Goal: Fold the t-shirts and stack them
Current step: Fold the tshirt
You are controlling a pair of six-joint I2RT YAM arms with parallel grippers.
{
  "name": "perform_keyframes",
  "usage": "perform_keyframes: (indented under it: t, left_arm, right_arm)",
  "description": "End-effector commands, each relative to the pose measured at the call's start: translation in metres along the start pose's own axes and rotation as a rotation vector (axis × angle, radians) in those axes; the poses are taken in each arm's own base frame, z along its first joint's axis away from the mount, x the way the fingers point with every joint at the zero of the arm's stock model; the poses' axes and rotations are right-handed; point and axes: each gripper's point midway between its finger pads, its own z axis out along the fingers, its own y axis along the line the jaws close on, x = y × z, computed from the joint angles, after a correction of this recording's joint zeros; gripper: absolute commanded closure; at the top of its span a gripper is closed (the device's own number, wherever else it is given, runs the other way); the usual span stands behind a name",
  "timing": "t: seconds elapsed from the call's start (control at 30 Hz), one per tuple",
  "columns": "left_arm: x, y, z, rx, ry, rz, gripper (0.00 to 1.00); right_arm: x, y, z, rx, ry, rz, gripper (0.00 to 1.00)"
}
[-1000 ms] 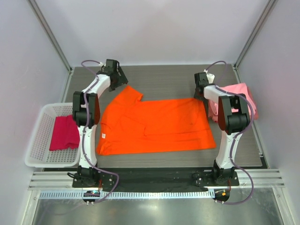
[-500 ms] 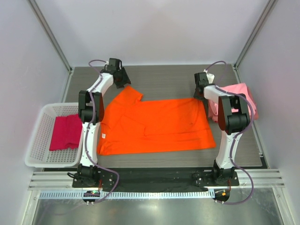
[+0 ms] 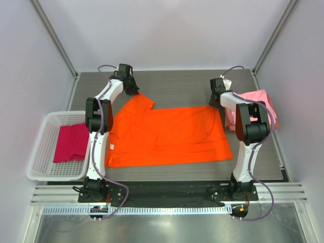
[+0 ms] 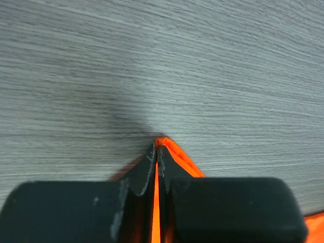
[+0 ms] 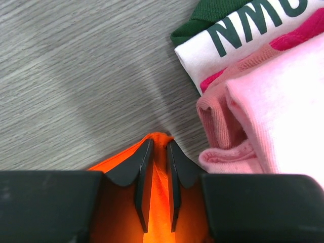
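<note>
The bright orange t-shirt [image 3: 167, 134] lies spread flat across the middle of the table. My left gripper [image 3: 133, 91] is at the tip of its far left sleeve. In the left wrist view the left gripper [image 4: 156, 150] is shut, with a thin orange edge [image 4: 177, 154] pinched between the jaws. My right gripper [image 3: 218, 103] is at the shirt's far right corner. There the right gripper [image 5: 158, 146] is closing on a raised fold of orange cloth [image 5: 159, 192]. A folded pink t-shirt pile [image 3: 257, 104] lies just right of it. A magenta-crimson t-shirt [image 3: 71, 142] lies in the basket.
The white lattice basket [image 3: 41, 154] stands at the table's left edge. In the right wrist view, the pink pile [image 5: 263, 116] is close to the right finger, with a white garment with green lettering [image 5: 223, 45] under it. Enclosure walls stand on all sides.
My left gripper has moved right and down onto the sleeve tip and has shut on it. The right gripper has stayed at the shirt's corner.
</note>
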Motion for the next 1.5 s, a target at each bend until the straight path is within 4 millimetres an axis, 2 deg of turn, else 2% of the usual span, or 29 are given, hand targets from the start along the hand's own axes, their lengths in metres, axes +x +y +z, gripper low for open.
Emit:
perform_keyframes:
  t: [0.0, 0.1, 0.17, 0.2, 0.23, 0.43, 0.63, 0.8, 0.87, 0.9, 1.0, 1.03, 1.13, 1.23, 1.33, 1.47]
  left_arm:
    - [0.009, 0.001, 0.001, 0.006, 0.040, 0.031, 1.00]
    - [0.002, -0.004, -0.003, 0.029, 0.022, 0.014, 1.00]
    - [-0.006, -0.003, -0.006, 0.067, 0.017, -0.029, 1.00]
    - [-0.011, -0.003, -0.007, 0.083, 0.005, -0.047, 1.00]
    - [-0.016, -0.003, -0.008, 0.096, -0.001, -0.060, 1.00]
    - [-0.055, 0.005, -0.007, 0.142, -0.062, -0.114, 1.00]
    - [-0.084, 0.005, -0.005, 0.203, -0.110, -0.176, 1.00]
    - [-0.105, -0.008, -0.025, 0.242, -0.172, -0.146, 1.00]
    - [-0.106, -0.009, -0.032, 0.243, -0.181, -0.129, 1.00]
    - [-0.104, -0.009, -0.040, 0.239, -0.184, -0.124, 1.00]
    - [-0.098, -0.021, -0.063, 0.244, -0.217, -0.082, 1.00]
    - [-0.094, -0.031, -0.069, 0.251, -0.228, -0.060, 1.00]
    - [-0.087, -0.041, -0.090, 0.222, -0.264, 0.001, 1.00]
    - [-0.080, -0.047, -0.108, 0.211, -0.277, 0.034, 1.00]
    - [-0.070, -0.053, -0.115, 0.206, -0.274, 0.059, 1.00]
    - [-0.056, -0.052, -0.135, 0.188, -0.288, 0.085, 1.00]
  right_arm:
    - [-0.003, 0.000, -0.002, -0.005, -0.009, -0.001, 0.78]
    - [-0.007, 0.003, -0.001, -0.011, -0.016, 0.009, 0.85]
    - [-0.018, 0.011, -0.002, -0.033, -0.026, 0.026, 0.96]
    - [-0.018, 0.014, 0.001, -0.037, -0.020, 0.028, 0.98]
    - [-0.025, 0.018, 0.000, -0.045, -0.030, 0.039, 0.99]
    - [-0.046, 0.031, 0.005, -0.055, -0.052, 0.071, 0.99]
    - [-0.065, 0.037, 0.010, -0.043, -0.074, 0.065, 0.99]
    - [-0.080, 0.034, -0.001, -0.036, -0.113, 0.065, 0.99]
    - [-0.081, 0.032, -0.005, -0.035, -0.118, 0.054, 0.99]
    - [-0.088, 0.032, -0.013, -0.045, -0.136, 0.062, 0.99]
    - [-0.089, 0.035, -0.023, -0.079, -0.135, 0.070, 0.99]
    - [-0.086, 0.034, -0.024, -0.081, -0.126, 0.071, 0.99]
    - [-0.080, 0.030, -0.030, -0.083, -0.119, 0.070, 0.99]
    - [-0.074, 0.023, -0.036, -0.072, -0.116, 0.063, 0.99]
    - [-0.066, 0.019, -0.039, -0.076, -0.107, 0.055, 0.98]
    - [-0.066, 0.019, -0.050, -0.102, -0.110, 0.051, 0.99]
